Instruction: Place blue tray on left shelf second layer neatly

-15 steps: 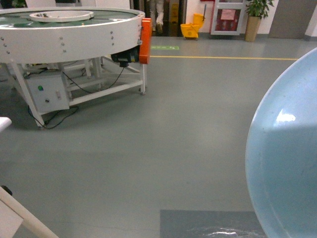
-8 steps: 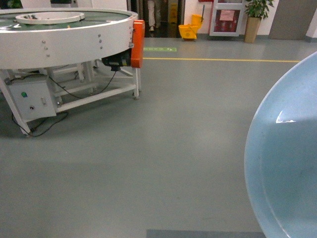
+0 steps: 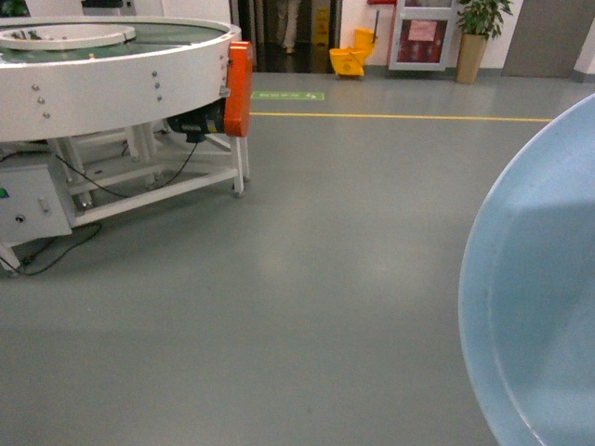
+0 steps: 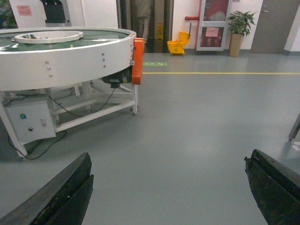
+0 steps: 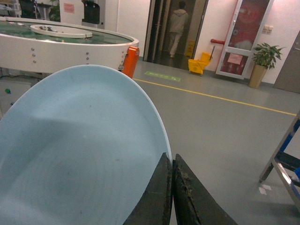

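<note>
Robot moved right; right gripper (image 5: 171, 187) pinches blue tray (image 5: 79, 150).

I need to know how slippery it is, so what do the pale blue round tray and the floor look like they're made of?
The pale blue round tray looks like glossy glazed ceramic or melamine; its smooth surface carries soft reflections. The grey floor looks like seamless, slightly sheened vinyl or epoxy.

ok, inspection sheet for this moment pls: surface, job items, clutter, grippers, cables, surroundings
Surface: bare grey floor, yellow line across the far part.
Job's things: blue tray held up by its rim; steel shelf frame at right edge, part of a lower layer visible.
Clutter: nothing seen.
Grippers: right gripper shut on the tray; left gripper open, empty.
Cables: black cables under the round conveyor table.
Surroundings: yellow mop bucket, potted plant, person in doorway.
</note>
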You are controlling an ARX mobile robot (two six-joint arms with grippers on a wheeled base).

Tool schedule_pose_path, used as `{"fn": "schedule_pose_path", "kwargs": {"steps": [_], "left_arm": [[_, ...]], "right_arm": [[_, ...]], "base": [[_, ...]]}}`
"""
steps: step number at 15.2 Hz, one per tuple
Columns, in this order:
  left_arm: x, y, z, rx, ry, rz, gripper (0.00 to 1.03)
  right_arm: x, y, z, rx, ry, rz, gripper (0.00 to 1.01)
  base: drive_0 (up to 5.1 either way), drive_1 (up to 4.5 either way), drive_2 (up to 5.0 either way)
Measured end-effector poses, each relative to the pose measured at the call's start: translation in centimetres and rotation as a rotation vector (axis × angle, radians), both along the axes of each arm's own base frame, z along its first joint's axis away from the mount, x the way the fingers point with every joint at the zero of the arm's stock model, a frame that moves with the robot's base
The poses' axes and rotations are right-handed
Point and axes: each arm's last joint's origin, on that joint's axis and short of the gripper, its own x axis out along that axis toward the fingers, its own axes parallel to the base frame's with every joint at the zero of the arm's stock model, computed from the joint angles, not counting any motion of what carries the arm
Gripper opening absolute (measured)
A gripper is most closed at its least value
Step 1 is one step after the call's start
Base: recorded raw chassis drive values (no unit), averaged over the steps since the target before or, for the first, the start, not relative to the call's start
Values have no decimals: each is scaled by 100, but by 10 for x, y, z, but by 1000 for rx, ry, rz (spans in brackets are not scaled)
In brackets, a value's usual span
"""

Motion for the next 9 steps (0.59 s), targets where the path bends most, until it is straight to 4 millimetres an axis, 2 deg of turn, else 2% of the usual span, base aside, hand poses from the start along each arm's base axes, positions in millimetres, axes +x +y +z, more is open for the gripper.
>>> {"fn": "schedule_pose_path", "kwargs": {"steps": [9], "left_arm": [[0,0,0,0,-1,-1,98]], "right_arm": [[0,0,0,0,0,0,2]], "base": [[253,236,-506]]}}
